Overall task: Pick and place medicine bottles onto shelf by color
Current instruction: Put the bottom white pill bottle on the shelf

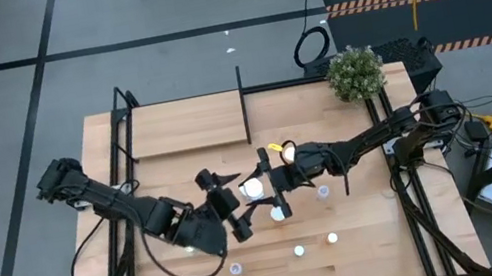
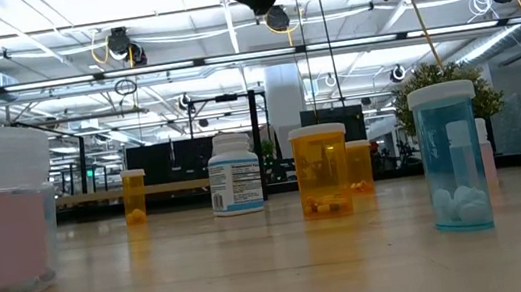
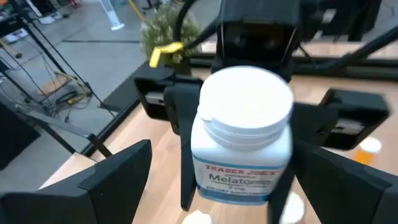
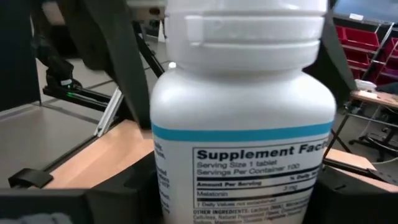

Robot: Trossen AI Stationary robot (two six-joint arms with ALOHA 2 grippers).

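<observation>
The white bottle shows from above only as a bright cap at mid-table, hemmed between the right gripper and the left gripper; its body is hidden there; the right wrist view fills with its label, cap cut off at the frame edge, dark fingers pressed in on both sides, so the right pincer is closed narrow on the bottle; the left wrist view shows the same bottle held up off the wood by those fingers, while the left arm's own fingers stand wide apart with nothing between them; the low view catches only dark arm parts at the top, grippers cut off; it shows 3 orange bottles standing mid-table, a white one, a pale blue one and a blurred one near the lens; the shelf lies beyond the grippers, its black divider upright; a plant sits at the far right corner.
</observation>
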